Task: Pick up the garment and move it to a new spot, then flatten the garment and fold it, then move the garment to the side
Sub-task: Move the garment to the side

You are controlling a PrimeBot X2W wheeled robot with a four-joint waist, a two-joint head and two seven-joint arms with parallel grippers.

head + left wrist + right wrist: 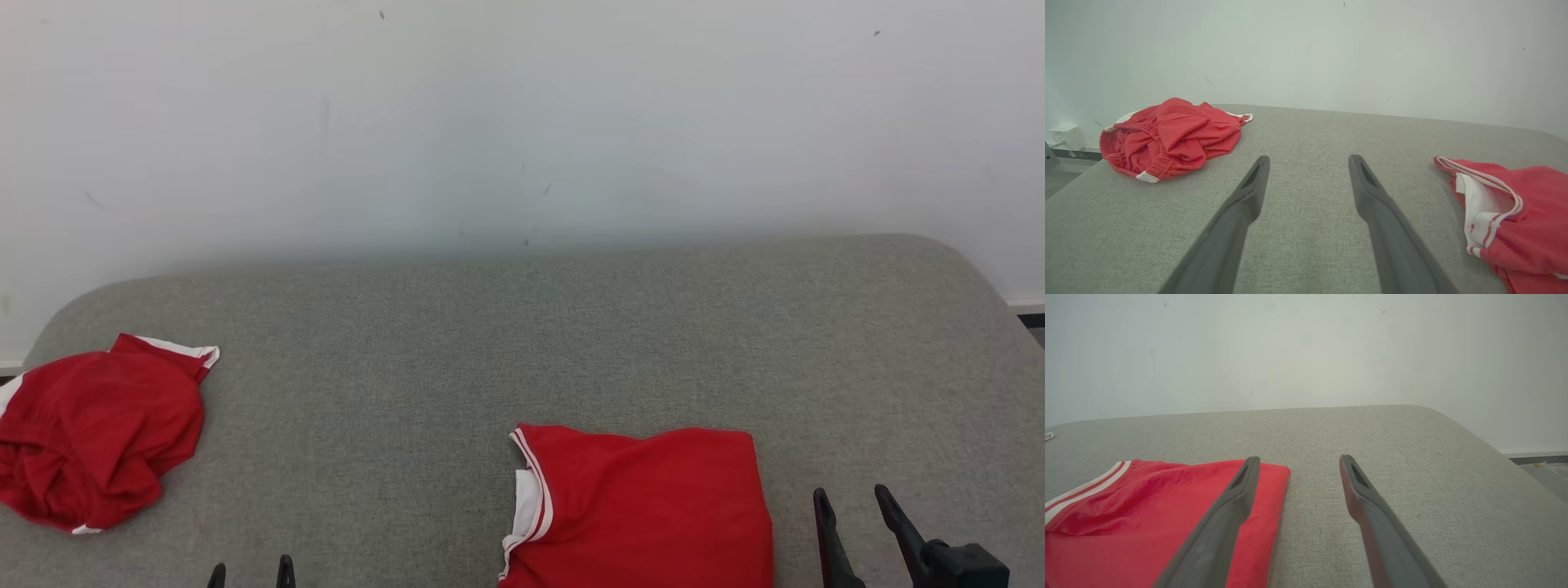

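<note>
Hovering at the near edge of the grey fabric-covered counter [490, 343], both claws are spread wide and hold nothing. The left claw [250, 570] points out over bare cloth. The right claw [851, 495] sits just beside the right edge of the folded garment [645, 506], with a strip of counter showing between them in the head view.

That red-and-white piece lies flat and squared off near the front, a little right of centre. A second red piece, the crumpled garment [98, 433], sits bunched in a heap at the far left, well apart from it.

Judging by how things lie, the folding looks done and the step in hand is most likely the last one, shifting the folded piece aside. The heap could equally be the next item to pick up.

For the shift, the right claw would need to reach left, come down on the near right edge and pinch all the layers together. Catching only the top layer would probably pull the fold open.
</note>
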